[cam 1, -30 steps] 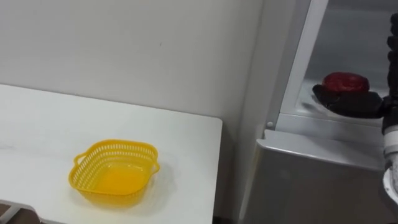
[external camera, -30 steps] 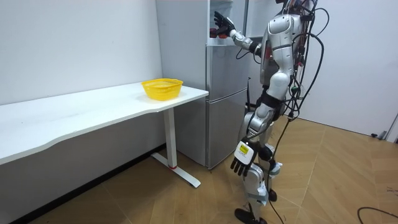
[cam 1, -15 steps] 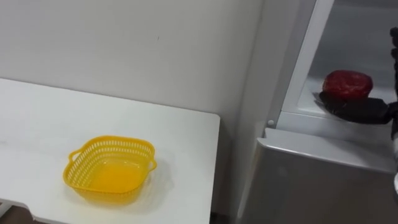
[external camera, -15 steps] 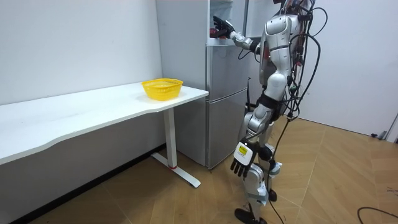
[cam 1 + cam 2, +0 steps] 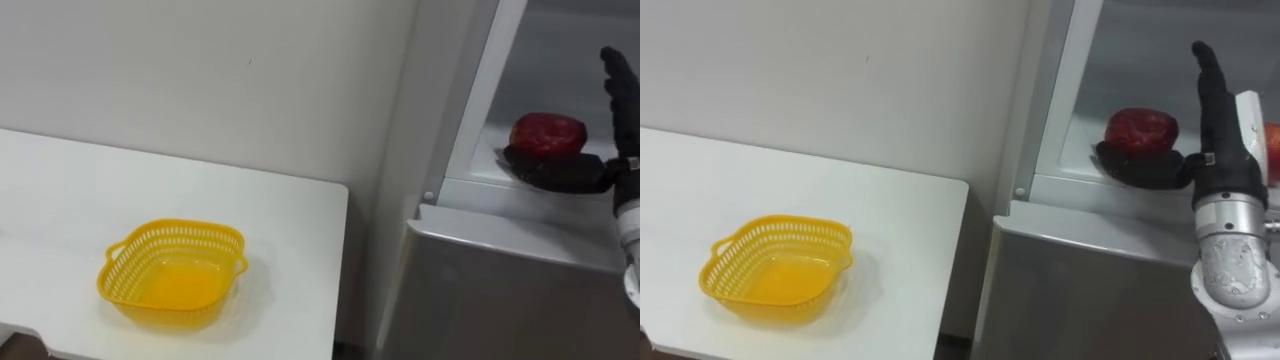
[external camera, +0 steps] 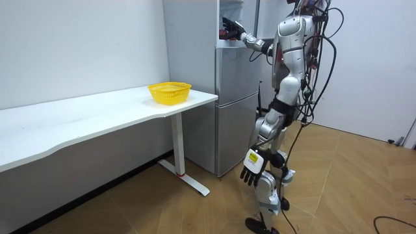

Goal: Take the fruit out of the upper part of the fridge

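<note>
Right eye view: the robot's right hand [image 5: 1222, 150] reaches into the open upper compartment [image 5: 1120, 50] of the fridge [image 6: 229, 117], where a red apple [image 5: 1138, 128] sits inside. The hand is open and not yet gripping. Its fingers [image 5: 1208, 85] point straight up just to the right of the apple, while the dark thumb [image 5: 1140, 165] stretches low along the front of the fruit, close under it. Whether the thumb touches the skin cannot be told. The forearm rises from the lower right, in front of the closed lower door [image 5: 1090, 285].

The step in hand appears to be the reach and grasp, with the retrieval itself not begun. By this reading, the next move calls for the fingers to curl round the apple against the thumb, firmly enough for a smooth round fruit. The hand can then lift it over the compartment's front edge and out. A yellow basket [image 5: 775, 268] sits empty on the white table [image 5: 900, 215] left of the fridge, a likely place to set the apple down.

In the room view the robot stands upright facing the fridge, its left hand [image 6: 251, 171] hanging by its thigh, fingers relaxed and holding nothing.
</note>
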Tool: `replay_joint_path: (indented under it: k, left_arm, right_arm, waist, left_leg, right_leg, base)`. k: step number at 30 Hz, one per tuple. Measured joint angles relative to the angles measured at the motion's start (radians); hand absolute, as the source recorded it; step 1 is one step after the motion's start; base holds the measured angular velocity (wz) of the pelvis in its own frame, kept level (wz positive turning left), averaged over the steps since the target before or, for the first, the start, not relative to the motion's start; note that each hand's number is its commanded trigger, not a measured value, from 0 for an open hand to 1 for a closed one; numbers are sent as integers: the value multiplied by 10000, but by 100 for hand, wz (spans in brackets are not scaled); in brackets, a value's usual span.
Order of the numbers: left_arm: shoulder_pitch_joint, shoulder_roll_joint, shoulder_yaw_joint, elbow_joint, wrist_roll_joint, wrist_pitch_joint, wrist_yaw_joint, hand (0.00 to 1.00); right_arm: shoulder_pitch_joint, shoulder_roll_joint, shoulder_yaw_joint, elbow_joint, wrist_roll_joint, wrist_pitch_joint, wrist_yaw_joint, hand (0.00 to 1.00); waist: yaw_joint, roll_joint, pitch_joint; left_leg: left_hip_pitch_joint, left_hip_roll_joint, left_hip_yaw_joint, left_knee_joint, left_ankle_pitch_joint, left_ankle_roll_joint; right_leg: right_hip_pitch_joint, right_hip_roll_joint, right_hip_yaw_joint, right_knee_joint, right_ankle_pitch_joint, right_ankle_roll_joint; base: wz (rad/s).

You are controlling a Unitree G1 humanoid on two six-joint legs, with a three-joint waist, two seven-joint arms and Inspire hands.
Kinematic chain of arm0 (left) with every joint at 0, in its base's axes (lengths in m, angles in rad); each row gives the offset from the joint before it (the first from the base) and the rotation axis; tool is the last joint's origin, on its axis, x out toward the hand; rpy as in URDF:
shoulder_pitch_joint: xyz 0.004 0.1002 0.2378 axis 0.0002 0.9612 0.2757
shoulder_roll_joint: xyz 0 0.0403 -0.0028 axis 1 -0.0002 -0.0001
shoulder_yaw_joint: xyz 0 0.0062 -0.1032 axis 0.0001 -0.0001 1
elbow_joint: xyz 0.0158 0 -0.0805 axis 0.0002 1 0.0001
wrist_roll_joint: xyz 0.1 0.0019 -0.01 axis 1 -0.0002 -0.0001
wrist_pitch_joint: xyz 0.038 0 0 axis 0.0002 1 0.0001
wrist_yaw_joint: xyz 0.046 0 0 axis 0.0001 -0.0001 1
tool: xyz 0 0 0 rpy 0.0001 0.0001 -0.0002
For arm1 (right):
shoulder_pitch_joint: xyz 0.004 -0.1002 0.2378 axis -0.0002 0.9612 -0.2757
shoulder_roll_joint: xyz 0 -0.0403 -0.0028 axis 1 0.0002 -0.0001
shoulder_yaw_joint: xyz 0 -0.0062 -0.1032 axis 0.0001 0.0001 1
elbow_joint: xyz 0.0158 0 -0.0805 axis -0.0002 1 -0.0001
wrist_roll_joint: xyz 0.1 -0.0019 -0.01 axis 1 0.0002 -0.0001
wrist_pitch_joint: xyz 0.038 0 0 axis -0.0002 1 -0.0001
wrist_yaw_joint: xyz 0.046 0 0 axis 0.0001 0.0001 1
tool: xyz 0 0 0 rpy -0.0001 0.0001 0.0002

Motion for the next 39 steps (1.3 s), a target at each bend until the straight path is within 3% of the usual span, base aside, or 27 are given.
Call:
replay_joint_path:
  k: [13,17,26,33,34,36,37,39]
  left_arm:
    - [-175,13,14,-5,7,5,-24,0]
    - [-183,13,26,-5,8,159,-16,0]
    - [-197,14,28,-10,3,359,-17,0]
    - [-176,13,24,-8,-4,577,-17,0]
    - [-189,12,24,-8,-4,598,-17,0]
    - [-201,11,22,-4,-3,674,-6,0]
    - [-199,8,22,-2,-2,700,2,0]
    - [-205,-2,22,16,10,795,77,0]
  right_arm:
    - [-561,-337,302,839,834,51,1668,0]
    - [-568,-448,296,848,1151,274,2123,0]
    - [-569,-636,294,874,1345,456,2785,0]
    - [-568,-684,292,918,1343,762,3132,0]
    - [-568,-688,292,918,1352,797,3159,16]
    - [-569,-780,293,965,1550,866,3363,80]
    - [-570,-816,293,1013,1557,865,3433,100]
    - [-708,-879,288,1380,1573,888,3700,100]
  waist:
    - [40,8,-2]
    - [45,-9,-72]
    - [50,-97,-138]
    - [39,-168,-81]
    - [39,-180,-79]
    - [36,-209,-85]
    - [37,-207,-84]
    - [45,-214,-91]
  left_leg:
    - [-7,2,-27,36,0,0]
    - [0,3,-28,22,-1,0]
    - [6,3,-46,19,0,0]
    - [153,3,-55,1,0,0]
    - [153,3,-56,3,0,0]
    - [148,3,-55,3,-1,-1]
    - [149,3,-56,7,-1,-1]
    - [150,4,-61,19,-1,-1]
  right_leg:
    - [-45,-5,-6,11,0,-1]
    - [-34,-3,-12,6,2,-4]
    - [22,-1,-28,-2,2,-4]
    - [169,1,-32,-16,2,-4]
    - [169,1,-33,-13,2,-4]
    - [177,1,-47,-14,2,-4]
    - [183,-1,-57,-11,2,-4]
    - [184,1,-60,0,2,-4]
  base:
    - [0]
    - [0]
    - [0]
    - [0]
    - [0]
    - [0]
    - [0]
    - [0]
